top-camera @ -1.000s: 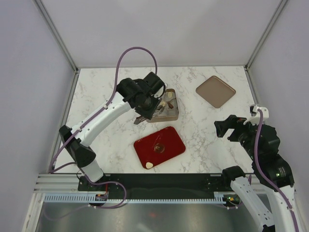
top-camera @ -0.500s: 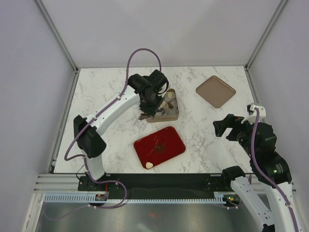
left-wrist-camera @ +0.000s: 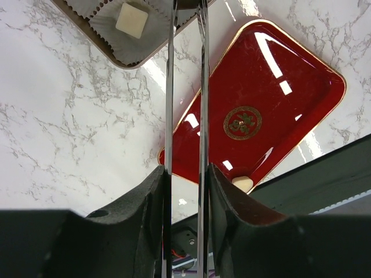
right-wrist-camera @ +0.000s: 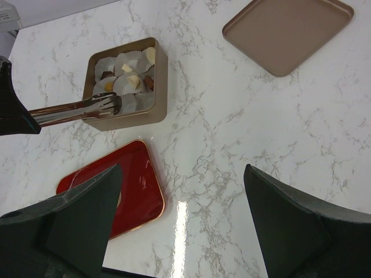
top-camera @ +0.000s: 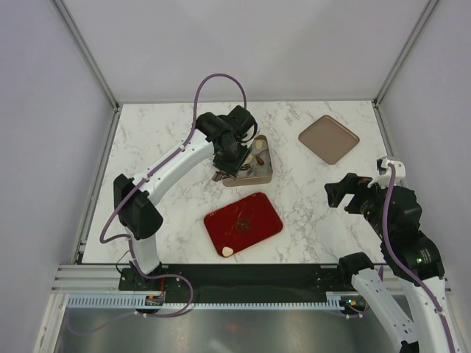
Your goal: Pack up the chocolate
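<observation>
My left gripper (top-camera: 229, 151) is shut on a pair of metal tongs (left-wrist-camera: 185, 87). The tongs reach over the near-left corner of the gold box (top-camera: 259, 175), seen in the right wrist view (right-wrist-camera: 104, 105). The box (right-wrist-camera: 159, 87) holds paper cups with several chocolates, cream (right-wrist-camera: 133, 81) and dark (right-wrist-camera: 149, 83). A cream square (left-wrist-camera: 131, 20) sits in one cup. One cream chocolate (top-camera: 228, 252) lies at the near corner of the red tray (top-camera: 254, 213), also in the left wrist view (left-wrist-camera: 242, 183). My right gripper (top-camera: 340, 195) is open and empty, over the table at the right.
The box's tan lid (top-camera: 329, 138) lies flat at the back right, also in the right wrist view (right-wrist-camera: 288, 32). The red tray (right-wrist-camera: 133, 185) sits near the table's front edge. Purple walls enclose the marble table (top-camera: 162, 140).
The left arm shifted slightly and came down a little, keeping the tongs at the box's left edge. It has held still for the last half second. The right arm barely moved.
</observation>
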Action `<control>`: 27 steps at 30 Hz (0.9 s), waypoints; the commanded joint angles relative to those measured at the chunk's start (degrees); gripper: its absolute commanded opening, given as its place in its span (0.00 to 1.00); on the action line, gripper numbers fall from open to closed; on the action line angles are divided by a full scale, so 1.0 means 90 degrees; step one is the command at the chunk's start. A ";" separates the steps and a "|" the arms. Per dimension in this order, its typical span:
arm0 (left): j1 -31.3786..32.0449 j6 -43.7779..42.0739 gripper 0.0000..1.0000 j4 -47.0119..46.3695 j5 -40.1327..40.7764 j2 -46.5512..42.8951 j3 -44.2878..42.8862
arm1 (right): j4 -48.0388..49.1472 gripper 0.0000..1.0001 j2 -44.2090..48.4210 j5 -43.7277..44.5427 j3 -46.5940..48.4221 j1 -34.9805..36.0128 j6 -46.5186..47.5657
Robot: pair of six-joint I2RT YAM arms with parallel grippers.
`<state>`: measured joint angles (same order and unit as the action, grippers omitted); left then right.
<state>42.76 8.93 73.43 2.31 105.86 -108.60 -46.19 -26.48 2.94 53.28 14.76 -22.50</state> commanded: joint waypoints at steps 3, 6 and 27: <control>-0.0044 -0.0289 0.41 -0.0190 -0.0139 0.0103 -0.0160 | 0.0211 0.94 -0.0017 0.0113 -0.0002 -0.0010 0.0029; -0.0054 -0.0289 0.42 -0.0180 -0.0129 0.0112 -0.0141 | 0.0211 0.94 -0.0017 0.0122 0.0008 -0.0010 0.0039; -0.0054 0.0023 0.43 0.0513 0.0379 -0.1068 0.0122 | 0.0230 0.95 -0.0075 0.0093 0.0028 -0.0010 0.0059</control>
<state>42.44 8.67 75.11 4.25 103.48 -108.31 -45.93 -26.81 3.31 53.25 14.76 -22.48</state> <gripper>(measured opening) 0.437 0.945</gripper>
